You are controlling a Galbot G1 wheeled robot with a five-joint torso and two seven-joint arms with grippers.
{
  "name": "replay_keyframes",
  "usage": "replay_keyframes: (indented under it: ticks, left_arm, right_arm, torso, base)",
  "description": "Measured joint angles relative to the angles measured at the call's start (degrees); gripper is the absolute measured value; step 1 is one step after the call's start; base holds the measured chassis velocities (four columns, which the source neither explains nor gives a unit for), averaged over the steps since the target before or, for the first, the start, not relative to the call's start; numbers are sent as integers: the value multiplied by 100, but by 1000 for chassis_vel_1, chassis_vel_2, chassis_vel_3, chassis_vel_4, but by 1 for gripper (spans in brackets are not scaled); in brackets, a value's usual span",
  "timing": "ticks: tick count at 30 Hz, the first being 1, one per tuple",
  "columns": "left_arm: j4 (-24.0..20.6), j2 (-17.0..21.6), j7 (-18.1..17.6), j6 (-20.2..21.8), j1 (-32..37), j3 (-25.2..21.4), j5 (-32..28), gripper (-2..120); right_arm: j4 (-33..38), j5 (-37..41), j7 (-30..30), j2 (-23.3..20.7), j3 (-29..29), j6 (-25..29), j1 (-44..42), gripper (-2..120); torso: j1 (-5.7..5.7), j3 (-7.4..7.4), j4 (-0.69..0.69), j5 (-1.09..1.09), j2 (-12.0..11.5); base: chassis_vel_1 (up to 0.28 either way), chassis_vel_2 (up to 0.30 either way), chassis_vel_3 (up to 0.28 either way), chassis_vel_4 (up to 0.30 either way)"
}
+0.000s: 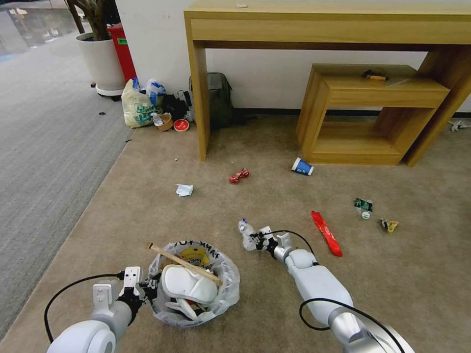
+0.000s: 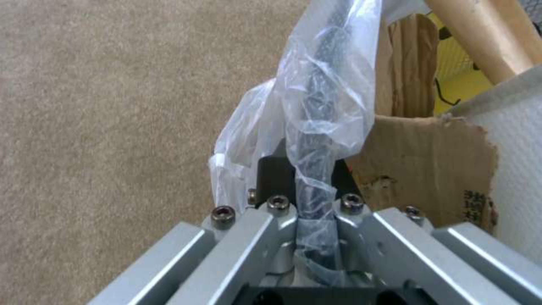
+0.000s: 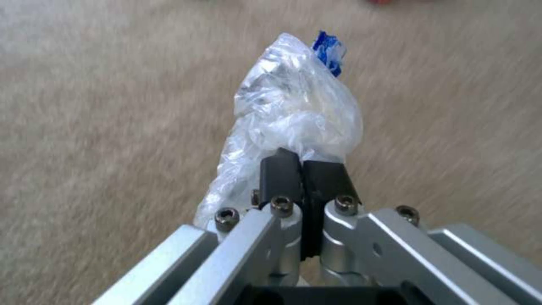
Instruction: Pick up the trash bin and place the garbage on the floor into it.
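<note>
Black-rimmed, the trash bin (image 1: 196, 299) sits on the floor (image 1: 147, 215) nearest the robot, a white slipper (image 1: 189, 284), a wooden stick (image 1: 184, 263) and cardboard (image 2: 418, 165) inside. Left end effector (image 1: 145, 287) is clamped on its bag-wrapped rim. Just beyond, right end effector (image 1: 256, 240) pinches a crumpled clear wrapper (image 3: 294, 118). Farther off lie a red wrapper (image 1: 327, 233), crumpled paper (image 1: 184, 189) and a blue cup (image 1: 302, 166).

office | carpet (image 1: 147, 206), wooden desk (image 1: 319, 24) (potted plant (image 1: 100, 54) nearby)
</note>
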Motion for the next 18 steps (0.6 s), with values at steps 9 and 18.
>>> replay_keyframes:
  ticks: [9,18]
  left_arm:
    - [130,175,-121,0,-240,31,-208,0]
    - [292,259,-199,0,-416,208,-274,0]
  right_arm:
    - [2586,145,-58,-618,-118,-145,-597,0]
    - [5457,1450,190,-1677,-1011,-1282,-1166,0]
  torso:
    - [0,0,0,0,0]
    - [0,-1,-1,-1,1]
  base:
    - [0,0,0,0]
    - [0,0,0,0]
